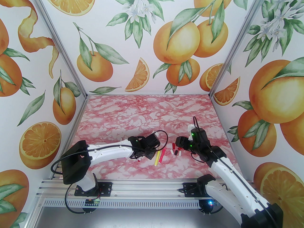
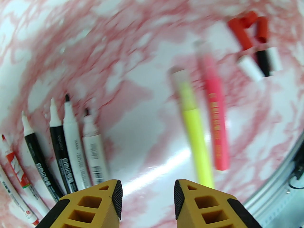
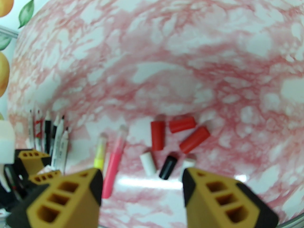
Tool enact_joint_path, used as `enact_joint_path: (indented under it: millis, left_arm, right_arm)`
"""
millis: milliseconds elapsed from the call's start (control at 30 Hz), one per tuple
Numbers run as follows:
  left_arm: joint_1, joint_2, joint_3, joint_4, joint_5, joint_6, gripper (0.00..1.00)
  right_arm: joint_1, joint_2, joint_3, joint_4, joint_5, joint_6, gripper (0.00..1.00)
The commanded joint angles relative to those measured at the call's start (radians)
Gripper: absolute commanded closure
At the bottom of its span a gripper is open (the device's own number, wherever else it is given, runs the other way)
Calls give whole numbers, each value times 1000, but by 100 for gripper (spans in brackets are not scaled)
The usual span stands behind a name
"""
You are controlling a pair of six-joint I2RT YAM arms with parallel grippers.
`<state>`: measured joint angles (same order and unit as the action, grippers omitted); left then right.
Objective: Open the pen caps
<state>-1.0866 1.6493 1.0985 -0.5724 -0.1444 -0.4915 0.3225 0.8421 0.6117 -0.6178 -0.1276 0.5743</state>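
Note:
Several loose pen caps lie in a cluster: red ones (image 3: 157,135) (image 3: 182,124) (image 3: 194,139), a black one (image 3: 168,166) and white ones (image 3: 147,163). They also show in the top view (image 1: 175,150). A yellow pen (image 2: 193,129) and a pink pen (image 2: 216,117) lie side by side, their clear caps on. Several uncapped pens (image 2: 68,136) lie in a row at the left. My left gripper (image 2: 148,198) hovers open over bare table between that row and the yellow pen. My right gripper (image 3: 142,186) is open just above the caps, holding nothing.
The pink marble table (image 1: 147,113) stretches free behind the pens. The left gripper's fingers (image 3: 30,160) show at the left of the right wrist view, close to the pen row. The aluminium rail (image 1: 147,186) runs along the near edge.

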Motion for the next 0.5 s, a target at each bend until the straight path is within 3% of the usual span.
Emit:
enact_joint_path:
  millis: [0, 300, 467]
  left_arm:
    - [0, 18, 27, 15, 92, -14, 56]
    - [-1, 134, 50, 126, 215, -90, 53]
    - [-1, 198, 78, 117, 203, -98, 55]
  right_arm:
    - [10, -16, 29, 0, 9, 0, 39]
    - [10, -51, 36, -28, 18, -1, 39]
    - [11, -59, 27, -31, 19, -4, 39]
